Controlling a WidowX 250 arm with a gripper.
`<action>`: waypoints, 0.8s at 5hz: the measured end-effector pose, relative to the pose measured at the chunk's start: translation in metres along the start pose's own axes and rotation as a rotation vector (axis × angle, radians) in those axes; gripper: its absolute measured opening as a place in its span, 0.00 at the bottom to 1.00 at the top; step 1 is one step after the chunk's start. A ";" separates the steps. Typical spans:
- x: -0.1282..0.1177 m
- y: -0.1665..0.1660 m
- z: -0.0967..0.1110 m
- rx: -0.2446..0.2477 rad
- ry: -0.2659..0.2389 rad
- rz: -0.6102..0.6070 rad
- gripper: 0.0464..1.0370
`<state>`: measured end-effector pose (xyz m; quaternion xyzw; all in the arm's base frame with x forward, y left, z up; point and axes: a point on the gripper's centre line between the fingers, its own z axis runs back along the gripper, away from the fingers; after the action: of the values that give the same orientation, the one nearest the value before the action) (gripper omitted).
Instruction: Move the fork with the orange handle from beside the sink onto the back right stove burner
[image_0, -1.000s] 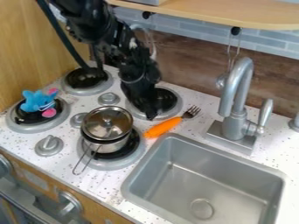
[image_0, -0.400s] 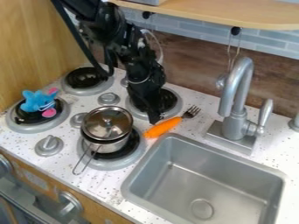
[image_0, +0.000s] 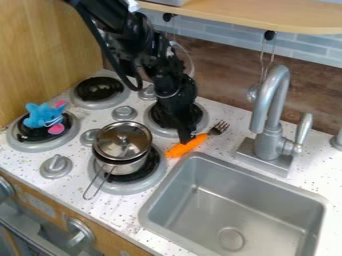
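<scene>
The black gripper (image_0: 185, 139) hangs over the front edge of the back right burner, its tip at the orange handle of a fork (image_0: 188, 145). The handle is partly covered by the gripper, and the metal tines point to the back right. Whether the tip touches the handle I cannot tell. To the left, a small metal pot with a lid (image_0: 123, 142) stands on the front right burner, its wire handle toward the front. A blue plush toy with pink parts (image_0: 44, 115) lies on the front left burner.
A grey sink (image_0: 234, 205) is at the right front, with a silver faucet (image_0: 270, 115) behind it. Burner knobs (image_0: 56, 166) stand between and before the burners. A wooden shelf (image_0: 267, 16) overhangs the back wall.
The gripper has moved a little to the right and toward the front, from beside the orange handle to over it. Fork, pot and plush toy have stayed in place.
</scene>
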<state>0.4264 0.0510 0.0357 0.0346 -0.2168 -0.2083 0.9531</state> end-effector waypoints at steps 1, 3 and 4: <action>0.010 -0.008 -0.017 -0.003 0.017 -0.040 0.96; 0.012 -0.015 -0.039 -0.013 0.064 -0.065 0.96; 0.014 -0.023 -0.048 -0.062 0.064 -0.094 0.96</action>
<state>0.4497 0.0229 -0.0058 0.0219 -0.1779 -0.2583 0.9493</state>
